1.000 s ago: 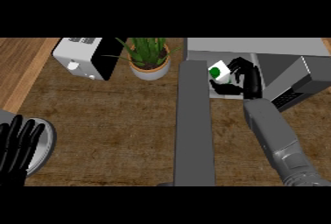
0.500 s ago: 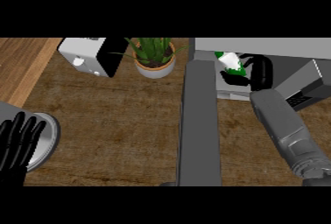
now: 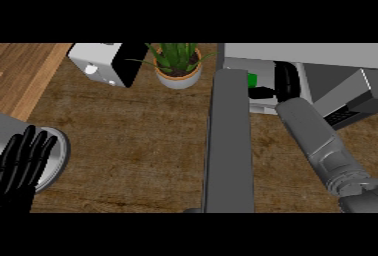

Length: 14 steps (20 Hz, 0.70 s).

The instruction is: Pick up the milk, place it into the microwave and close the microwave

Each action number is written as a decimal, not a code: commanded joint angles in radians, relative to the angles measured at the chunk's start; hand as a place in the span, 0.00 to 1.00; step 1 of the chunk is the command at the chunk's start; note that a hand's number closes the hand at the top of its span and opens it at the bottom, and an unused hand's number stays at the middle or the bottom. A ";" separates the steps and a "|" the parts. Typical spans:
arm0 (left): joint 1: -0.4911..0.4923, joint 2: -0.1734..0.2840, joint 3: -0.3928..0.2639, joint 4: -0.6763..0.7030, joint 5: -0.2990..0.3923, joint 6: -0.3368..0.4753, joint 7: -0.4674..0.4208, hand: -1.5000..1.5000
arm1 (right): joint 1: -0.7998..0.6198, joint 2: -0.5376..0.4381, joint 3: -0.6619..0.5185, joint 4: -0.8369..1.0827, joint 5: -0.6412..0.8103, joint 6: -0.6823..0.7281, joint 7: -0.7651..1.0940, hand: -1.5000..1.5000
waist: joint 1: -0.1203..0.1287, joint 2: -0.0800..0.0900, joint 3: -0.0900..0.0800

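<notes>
Since half a second ago the right hand (image 3: 286, 80) has moved left inside the microwave (image 3: 310, 55), and the milk (image 3: 252, 80) that showed plainly above the fingers then is now almost hidden: only a small green patch shows just left of the hand, at the edge of the open microwave door (image 3: 229, 145). The black fingers appear clear of the carton, though the cavity is dark and the gap is hard to make out. The grey forearm runs from the lower right corner up to the oven's mouth.

The microwave door stands open, a long grey slab running from the lower edge up the middle of the view. The microwave's pale grey body fills the upper right corner.

The counter (image 3: 133, 130) is dark brown and mottled, with a strip of lighter wood planking (image 3: 22, 75) at the upper left. A white toaster (image 3: 107, 62) with a black side sits tilted at the back, and just to its right a potted plant (image 3: 176, 62) with green blades stands in a white pot. At the left edge lies a grey plate (image 3: 57, 150); the left hand (image 3: 22, 165) rests over it, fingers straight and spread, holding nothing.
</notes>
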 commanded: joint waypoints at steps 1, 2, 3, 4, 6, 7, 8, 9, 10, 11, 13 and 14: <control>-0.006 -0.038 -0.058 0.008 -0.069 0.030 0.000 0.00 | -0.037 0.035 0.006 0.012 0.009 0.012 0.022 0.00 | -0.015 -0.006 0.000; 0.020 -0.012 -0.031 -0.020 -0.033 0.001 -0.005 0.00 | -0.062 0.008 0.004 0.024 0.010 0.017 0.053 0.00 | 0.010 0.000 0.000; -0.040 -0.015 -0.033 0.010 -0.056 0.028 0.021 0.00 | -0.031 0.030 -0.012 0.001 -0.006 0.000 0.009 0.00 | -0.016 -0.002 0.000; -0.002 -0.032 -0.052 0.022 -0.075 0.018 -0.028 0.00 | -0.038 0.024 -0.018 -0.003 -0.011 0.000 0.013 0.00 | -0.016 -0.006 0.000; 0.010 0.010 0.004 0.029 -0.033 -0.016 -0.044 0.00 | -0.034 0.007 -0.032 -0.003 -0.021 -0.017 0.009 0.00 | 0.000 0.000 -0.001; 0.004 -0.025 -0.041 0.033 -0.088 0.017 -0.035 0.00 | -0.012 0.023 -0.038 -0.004 -0.025 -0.041 -0.004 0.00 | -0.016 -0.004 0.000; 0.039 -0.022 -0.042 0.005 -0.062 0.000 -0.034 0.00 | -0.031 -0.001 -0.045 -0.008 -0.031 -0.026 0.006 0.00 | -0.009 -0.006 0.000; 0.072 -0.029 -0.052 -0.011 -0.067 -0.006 -0.048 0.00 | 0.008 0.031 -0.052 -0.012 -0.037 -0.064 -0.022 0.00 | -0.011 -0.008 0.000; 0.054 -0.015 -0.029 -0.008 -0.061 -0.008 -0.056 0.00 | -0.017 0.049 -0.049 0.000 -0.031 -0.108 0.013 0.00 | -0.005 -0.006 -0.001; 0.010 -0.028 -0.048 0.025 -0.070 0.007 -0.032 0.00 | -0.006 -0.005 -0.058 -0.017 -0.040 -0.038 -0.024 0.00 | -0.026 -0.007 0.000; 0.038 -0.023 -0.047 -0.028 -0.075 0.011 -0.008 0.00 | -0.020 -0.009 -0.068 -0.015 -0.046 -0.061 -0.010 0.00 | -0.018 -0.008 0.000; 0.036 0.002 -0.026 -0.029 -0.043 -0.016 -0.007 0.00 | 0.000 -0.045 -0.080 -0.029 -0.058 -0.029 -0.044 0.00 | -0.020 -0.008 0.000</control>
